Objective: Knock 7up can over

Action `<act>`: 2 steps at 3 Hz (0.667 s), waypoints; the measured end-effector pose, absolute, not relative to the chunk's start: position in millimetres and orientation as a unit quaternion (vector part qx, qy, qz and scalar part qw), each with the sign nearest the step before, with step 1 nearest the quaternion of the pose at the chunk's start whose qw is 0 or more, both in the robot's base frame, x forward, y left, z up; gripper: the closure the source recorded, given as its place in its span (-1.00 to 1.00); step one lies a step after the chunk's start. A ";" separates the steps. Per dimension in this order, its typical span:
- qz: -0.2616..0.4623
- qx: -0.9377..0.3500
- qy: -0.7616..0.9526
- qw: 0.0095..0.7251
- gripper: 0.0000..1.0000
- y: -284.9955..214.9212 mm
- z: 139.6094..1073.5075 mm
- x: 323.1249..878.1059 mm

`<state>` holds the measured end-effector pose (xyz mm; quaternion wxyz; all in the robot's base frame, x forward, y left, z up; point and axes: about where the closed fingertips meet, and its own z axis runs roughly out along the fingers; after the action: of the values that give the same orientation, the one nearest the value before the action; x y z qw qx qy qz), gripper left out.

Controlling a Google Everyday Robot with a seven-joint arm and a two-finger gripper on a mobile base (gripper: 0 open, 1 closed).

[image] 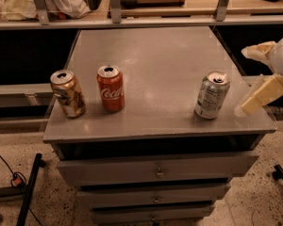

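The 7up can (211, 94), silver-grey with a white fine-print panel, stands upright near the front right of the grey cabinet top (160, 60). My gripper (244, 80) is at the right edge of the view, just right of the can and apart from it. Its two cream fingers are spread, one fingertip (254, 99) low beside the can and the other higher up. It holds nothing.
A red Coca-Cola can (110, 88) and a gold-and-brown patterned can (68, 93) stand upright at the front left. The cabinet has drawers (155, 171) below. A shelf rail (132, 22) runs behind. A black stand leg (28, 192) is on the floor at left.
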<state>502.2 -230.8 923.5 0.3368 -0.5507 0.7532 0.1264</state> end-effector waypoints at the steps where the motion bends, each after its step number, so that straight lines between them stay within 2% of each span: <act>1: 0.203 -0.527 0.732 0.381 -1.00 -229.9 908.1 516.3; 2: 0.269 -0.503 0.708 0.417 -1.00 -222.3 893.5 524.2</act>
<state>524.2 -222.3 893.5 0.4167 -0.5030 0.7077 0.2694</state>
